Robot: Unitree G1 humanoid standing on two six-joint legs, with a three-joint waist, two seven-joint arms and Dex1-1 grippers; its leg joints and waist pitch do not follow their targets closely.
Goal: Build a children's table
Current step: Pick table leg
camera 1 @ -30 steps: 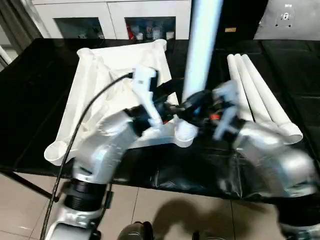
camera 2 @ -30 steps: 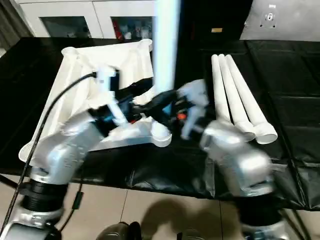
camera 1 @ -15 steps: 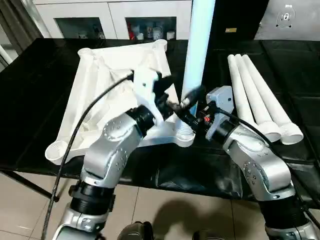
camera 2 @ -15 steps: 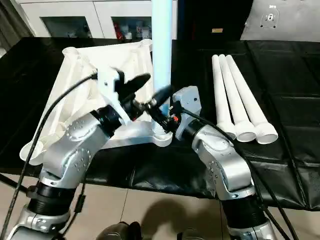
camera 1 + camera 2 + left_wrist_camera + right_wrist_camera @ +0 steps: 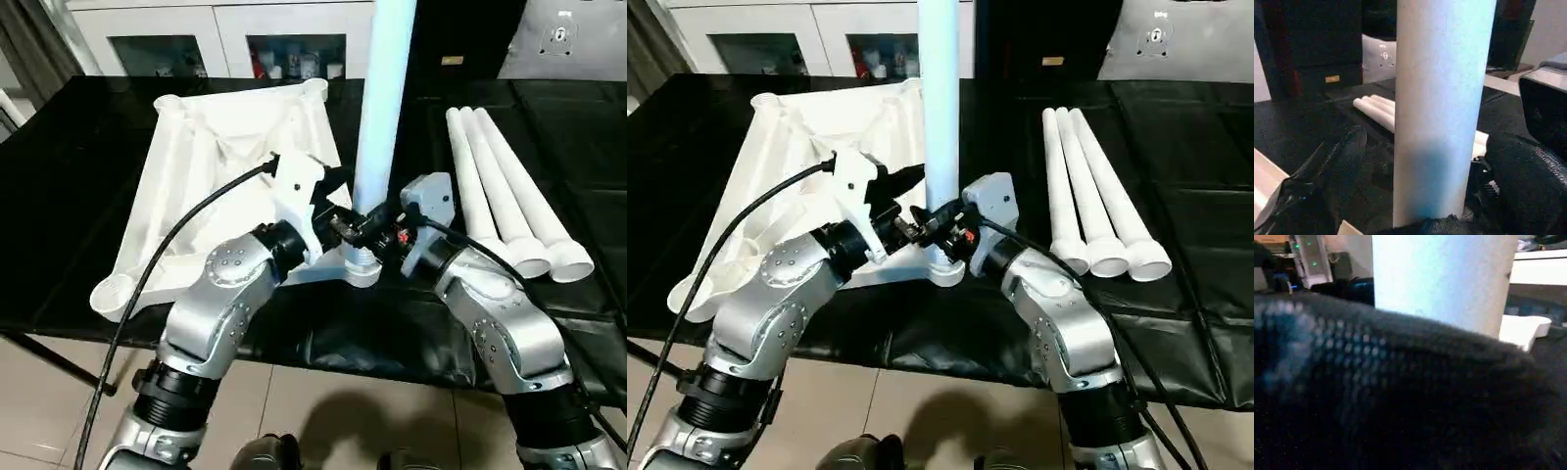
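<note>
Left eye view gives me the layout: the top (image 5: 220, 176) lies upside down on the black work table (image 5: 69, 157), ribs up, and one leg (image 5: 384, 98) stands upright in the near corner socket (image 5: 361, 264) on my right side of the top; I judge that leg not yet screwed home, though I cannot see how deep it sits; three more legs (image 5: 509, 191) lie side by side on the cloth, well apart from the top, so by my count one of four is in hand and three are left, with three sockets open at the other corners; the left gripper (image 5: 343, 223) and right gripper (image 5: 377, 220) both press in at the foot of the standing leg, just above the socket; in the left wrist view the left fingers (image 5: 1337, 161) stand apart either side of the leg, close on it, but I cannot tell if they clamp it; the right fingers I cannot tell; the cabinet (image 5: 196, 39) behind holds small bottles, too small to name.
</note>
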